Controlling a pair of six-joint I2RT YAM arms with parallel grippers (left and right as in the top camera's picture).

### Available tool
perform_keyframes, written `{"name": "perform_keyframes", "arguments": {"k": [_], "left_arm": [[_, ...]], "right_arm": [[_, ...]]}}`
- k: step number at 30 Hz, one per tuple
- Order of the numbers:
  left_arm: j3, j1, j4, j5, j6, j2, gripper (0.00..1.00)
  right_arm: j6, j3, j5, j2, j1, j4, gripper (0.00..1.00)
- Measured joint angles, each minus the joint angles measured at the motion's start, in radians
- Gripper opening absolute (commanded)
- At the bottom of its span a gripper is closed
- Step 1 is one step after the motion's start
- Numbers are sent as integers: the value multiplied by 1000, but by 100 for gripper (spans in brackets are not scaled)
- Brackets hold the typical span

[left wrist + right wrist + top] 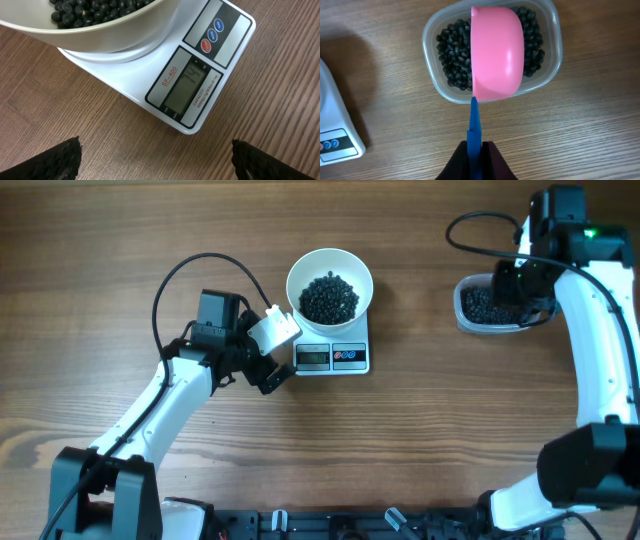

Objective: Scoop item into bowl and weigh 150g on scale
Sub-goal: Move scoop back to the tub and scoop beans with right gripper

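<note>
1. Overhead: white bowl [298, 272] just above the middle of the table [100, 240], seated on the scale [358, 340], a dark heap of beans [329, 298] inside. Display [313, 357] and buttons [344, 356] poking out from under the bowl at 6 o'clock. Left gripper [291, 350] at 9 o'clock of the scale, just beside its edge, spread wide, holding nothing. Clear tub [468, 308] at 3 o'clock of the bowl, well apart, more beans in it. Right gripper [520, 280] above the tub, its fingers hidden here under the wrist.

2. Left wrist: display [186, 87] at frame centre, digits lit but too slanted to read surely. Three round buttons [212, 35] at 1 o'clock of it, two blue and one red. Bowl at 11 o'clock, overhanging the scale, beans up to the frame edge. Two black fingers [57, 161] at 7 and 5 o'clock, far apart, bare wood between them.

3. Right wrist: right gripper [475, 150] at 6 o'clock, pressed tight on the blue handle [474, 117]. Pink scoop [497, 52] at the handle's 12 o'clock end, rounded back to the right, over the middle of the tub and overlapping its near rim. Beans showing at 9 and 3 o'clock of it. Contact between scoop and beans: cannot tell. Corner of the scale at 8 o'clock, well apart from the tub.
</note>
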Motion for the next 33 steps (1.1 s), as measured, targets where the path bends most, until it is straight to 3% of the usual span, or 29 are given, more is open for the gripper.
{"name": "perform_keyframes", "arguments": {"k": [9, 19, 33], "left_arm": [[0, 0, 0, 0, 0, 0, 100], [0, 0, 0, 0, 0, 0, 100], [0, 0, 0, 0, 0, 0, 100]], "right_arm": [[-11, 0, 84, 113, 0, 16, 4], [-51, -12, 210, 115, 0, 66, 4], [-117, -104, 159, 115, 6, 82, 4]]}}
